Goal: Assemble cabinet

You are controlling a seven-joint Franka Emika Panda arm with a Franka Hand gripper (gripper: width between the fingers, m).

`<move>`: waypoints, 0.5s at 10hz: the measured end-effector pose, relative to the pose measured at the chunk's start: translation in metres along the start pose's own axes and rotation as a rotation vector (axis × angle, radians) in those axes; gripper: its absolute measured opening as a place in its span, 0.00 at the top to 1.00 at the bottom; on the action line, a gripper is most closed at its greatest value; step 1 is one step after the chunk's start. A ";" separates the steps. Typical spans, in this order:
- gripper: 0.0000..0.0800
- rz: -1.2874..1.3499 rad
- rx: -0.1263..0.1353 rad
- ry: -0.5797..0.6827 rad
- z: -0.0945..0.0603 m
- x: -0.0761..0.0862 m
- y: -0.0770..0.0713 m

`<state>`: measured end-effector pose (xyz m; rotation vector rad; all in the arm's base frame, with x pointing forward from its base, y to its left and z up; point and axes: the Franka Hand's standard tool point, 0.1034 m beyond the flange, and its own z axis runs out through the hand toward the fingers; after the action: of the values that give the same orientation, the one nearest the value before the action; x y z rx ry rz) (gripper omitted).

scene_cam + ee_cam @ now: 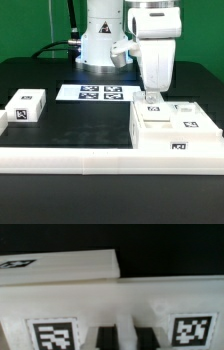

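Nearest the camera, a long white rail (60, 157) with smooth, square edges is seen along the front of the black matte counter (90, 125). The cabinet (175, 130) is placed just behind it on the exterior view's right. It is a boxy white plastic part with square recesses on top and black-and-white tags; the seam to the rail can't be resolved. In the wrist view its top is seen as a flat white face with two tags (52, 335) and the gripper's dark finger pads between them.

The gripper (150, 96) is set down at the cabinet's far-left corner, with the tips at or on the top surface. The fingers are nearly together.

A wide bare black area is left mid-counter. A small white tagged block (25, 106) lies well apart on the exterior view's left. Farther back the flat marker board (100, 93) is seen, then the arm base (100, 40).
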<state>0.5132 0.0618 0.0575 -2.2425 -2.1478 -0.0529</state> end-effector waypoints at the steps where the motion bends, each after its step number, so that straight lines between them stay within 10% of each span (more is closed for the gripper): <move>1: 0.91 0.000 0.000 0.000 0.000 0.000 0.001; 5: 0.91 -0.035 -0.035 0.014 -0.002 -0.001 0.036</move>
<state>0.5487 0.0590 0.0589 -2.2157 -2.1959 -0.1082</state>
